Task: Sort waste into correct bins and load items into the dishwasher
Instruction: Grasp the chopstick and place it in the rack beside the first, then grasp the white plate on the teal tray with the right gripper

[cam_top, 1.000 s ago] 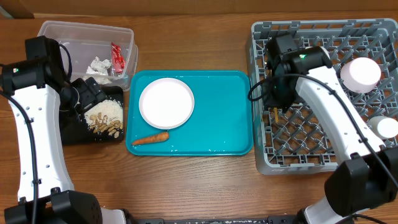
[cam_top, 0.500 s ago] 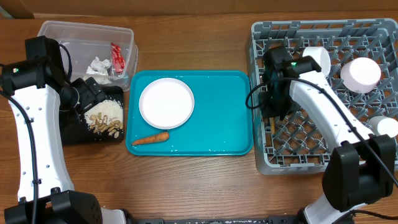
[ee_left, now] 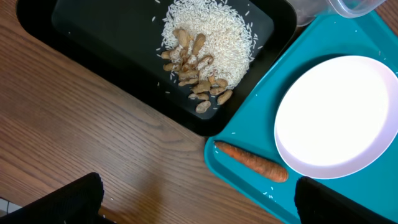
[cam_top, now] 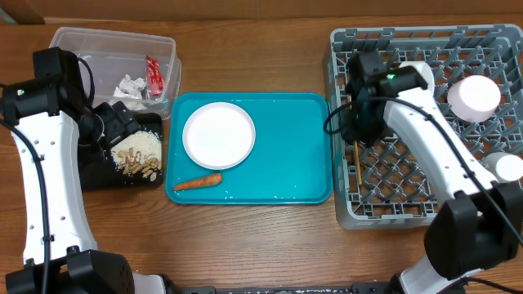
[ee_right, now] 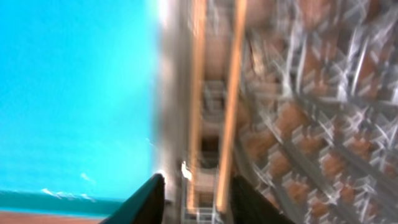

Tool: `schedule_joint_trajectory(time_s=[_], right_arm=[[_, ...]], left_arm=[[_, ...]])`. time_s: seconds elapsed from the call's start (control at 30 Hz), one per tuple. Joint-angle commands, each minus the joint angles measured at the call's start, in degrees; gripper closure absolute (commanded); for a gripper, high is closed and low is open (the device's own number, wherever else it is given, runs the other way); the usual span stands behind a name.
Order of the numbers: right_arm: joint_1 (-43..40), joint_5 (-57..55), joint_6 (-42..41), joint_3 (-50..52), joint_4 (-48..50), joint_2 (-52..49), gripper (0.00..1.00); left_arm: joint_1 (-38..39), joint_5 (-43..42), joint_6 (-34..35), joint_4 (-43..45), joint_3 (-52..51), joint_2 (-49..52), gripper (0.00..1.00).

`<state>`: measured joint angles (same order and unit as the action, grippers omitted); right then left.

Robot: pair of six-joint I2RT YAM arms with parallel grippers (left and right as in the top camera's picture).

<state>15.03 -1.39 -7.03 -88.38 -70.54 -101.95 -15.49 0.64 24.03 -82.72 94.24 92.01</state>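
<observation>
A pair of wooden chopsticks (cam_top: 357, 163) lies in the left side of the grey dish rack (cam_top: 409, 204). In the blurred right wrist view the chopsticks (ee_right: 214, 112) run between my right gripper's (ee_right: 199, 202) parted fingers; in the overhead view that gripper (cam_top: 359, 122) is above their far end. A large white bowl (cam_top: 218, 135) and an orange carrot (cam_top: 197, 181) sit on the teal tray. My left gripper (ee_left: 199, 205) is open and empty, over the table beside the black tray (ee_left: 93, 37) of rice and brown scraps (ee_left: 202, 46). The carrot (ee_left: 252, 160) and bowl (ee_left: 339, 118) are close by.
The clear tub (cam_top: 98, 45) at the back left holds a red wrapper (cam_top: 153, 75) and white tissues (cam_top: 131, 85). White dishes (cam_top: 474, 96) stand in the rack's right side. The teal tray (cam_top: 286, 155) lies between the black tray (cam_top: 131, 181) and the rack.
My right gripper has shifted slightly over the rack's left edge, and more of the chopsticks now shows lying in the rack below it. The left arm has not moved.
</observation>
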Motion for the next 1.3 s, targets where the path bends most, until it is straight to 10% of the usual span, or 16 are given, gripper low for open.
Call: schedule_joint_trajectory(time_s=[0.0, 1.0, 1.27], right_arm=[[1.73, 7.82, -0.66, -6.82, 3.89, 4.68, 0.58], [21.14, 11.08, -5.49, -7.54, 23.37, -24.41, 0.59], [20.70, 3.58, -8.50, -7.45, 19.61, -25.79, 0.81]], left_arm=[[0.13, -0.28, -0.24, 0.22, 0.52, -0.24, 0.00], [0.13, -0.28, -0.24, 0.17, 0.52, -0.24, 0.00], [0.13, -0.26, -0.26, 0.04, 0.52, -0.24, 0.00]])
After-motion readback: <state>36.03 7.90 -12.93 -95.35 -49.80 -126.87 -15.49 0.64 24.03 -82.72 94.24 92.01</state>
